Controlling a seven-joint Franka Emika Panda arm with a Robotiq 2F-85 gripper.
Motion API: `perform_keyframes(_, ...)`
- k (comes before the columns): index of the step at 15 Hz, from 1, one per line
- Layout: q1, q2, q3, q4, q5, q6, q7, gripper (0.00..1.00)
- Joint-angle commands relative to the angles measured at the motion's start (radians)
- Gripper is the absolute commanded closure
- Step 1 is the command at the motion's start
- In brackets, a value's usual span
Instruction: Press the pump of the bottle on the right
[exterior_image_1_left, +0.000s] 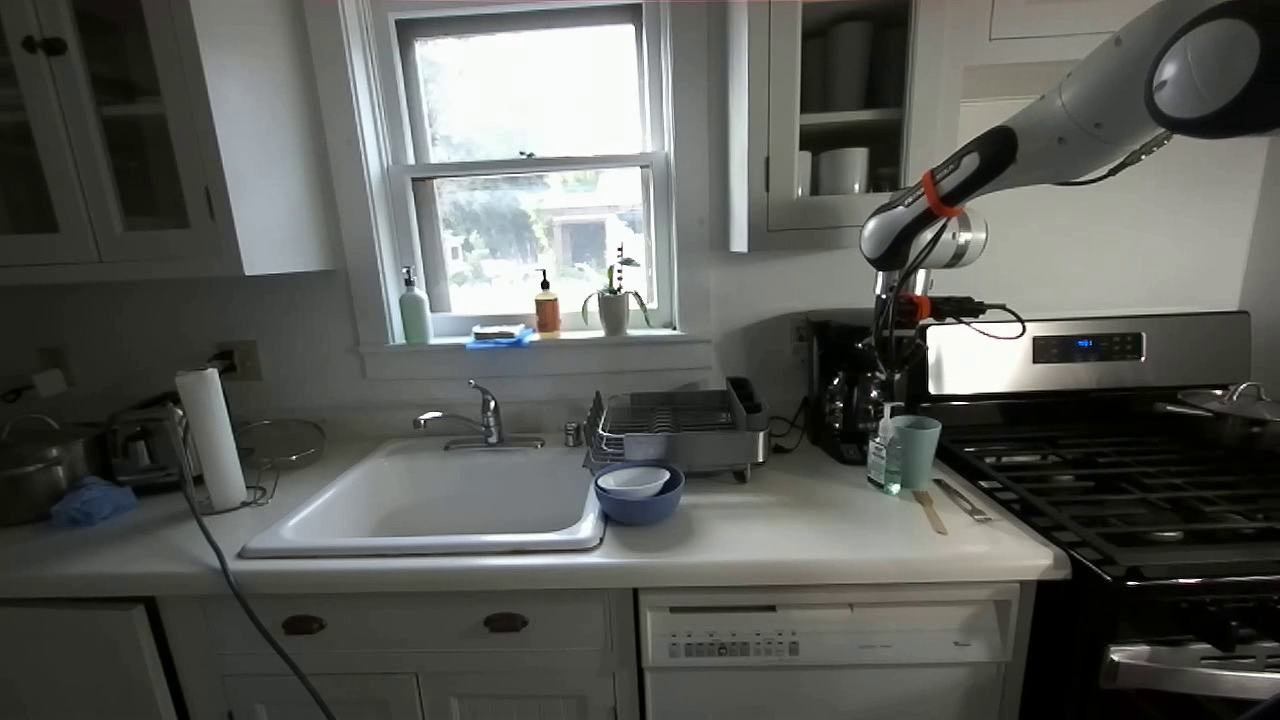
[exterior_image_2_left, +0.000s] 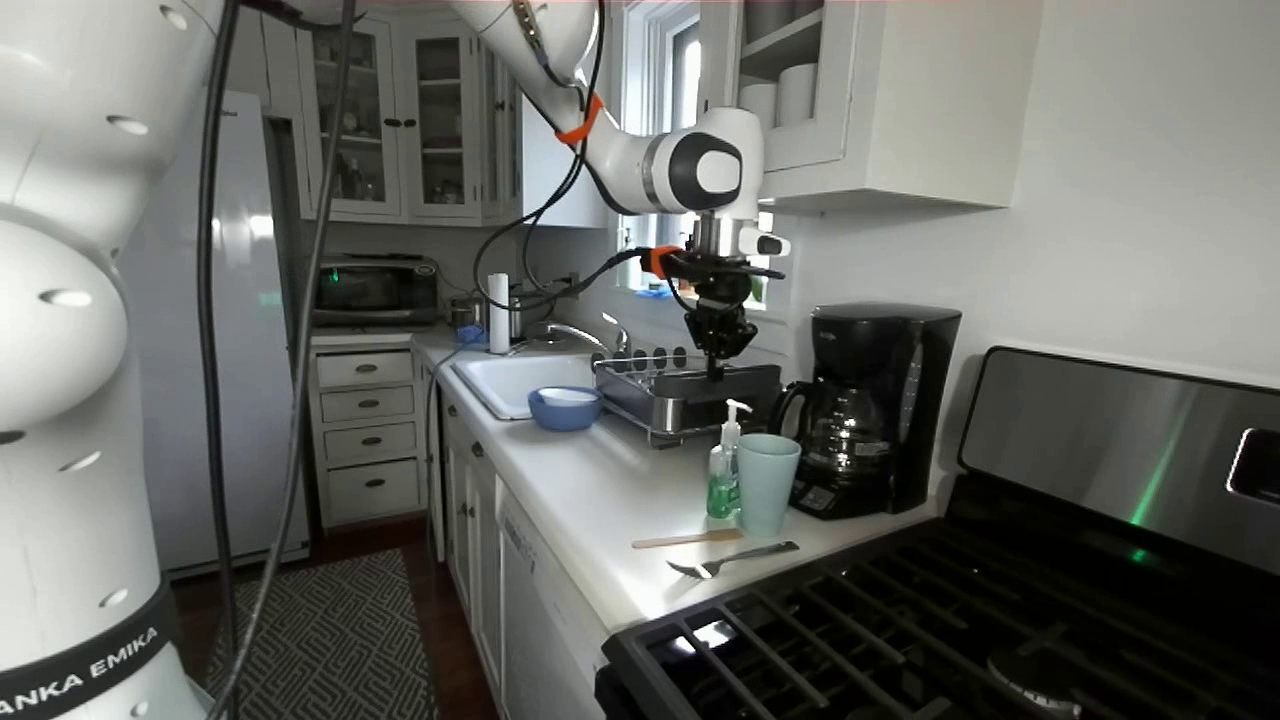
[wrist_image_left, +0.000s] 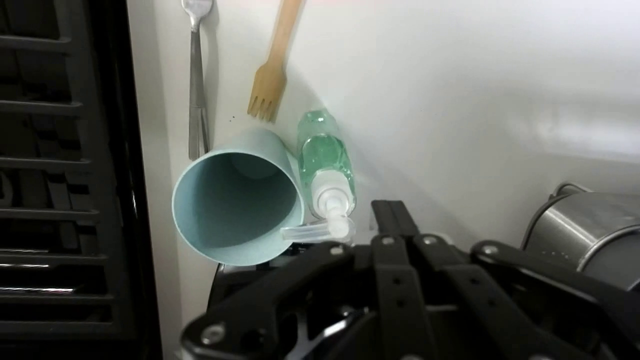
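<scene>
A clear bottle of green liquid with a white pump stands upright on the counter, in both exterior views (exterior_image_1_left: 884, 466) (exterior_image_2_left: 722, 484) and the wrist view (wrist_image_left: 324, 152). Its pump head (wrist_image_left: 339, 226) has a spout pointing over the rim of a pale blue-green cup (wrist_image_left: 260, 142). The cup stands right beside the bottle (exterior_image_2_left: 767, 485). My gripper (exterior_image_2_left: 715, 372) is shut and empty, pointing down. Its fingertips are above the pump's height, with a gap, in an exterior view. In the wrist view the fingertips (wrist_image_left: 395, 218) lie to the right of the pump head.
A wooden fork (wrist_image_left: 270, 85) and a metal fork (wrist_image_left: 196, 75) lie near the cup. A black coffee maker (exterior_image_2_left: 870, 400) stands behind. A dish rack (exterior_image_1_left: 680, 440), a blue bowl (exterior_image_1_left: 640, 505) and the stove (exterior_image_1_left: 1100, 470) are around. Two other pump bottles (exterior_image_1_left: 415, 312) (exterior_image_1_left: 547, 312) stand on the windowsill.
</scene>
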Motion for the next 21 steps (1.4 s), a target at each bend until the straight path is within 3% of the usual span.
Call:
perform_keyframes(1, 0.003, 0.043, -0.009, 0.045, -0.028, 0.034, 0.037, 1.0)
perform_keyframes(21, 0.014, 0.136, -0.021, 0.102, -0.087, 0.002, 0.087, 1.0)
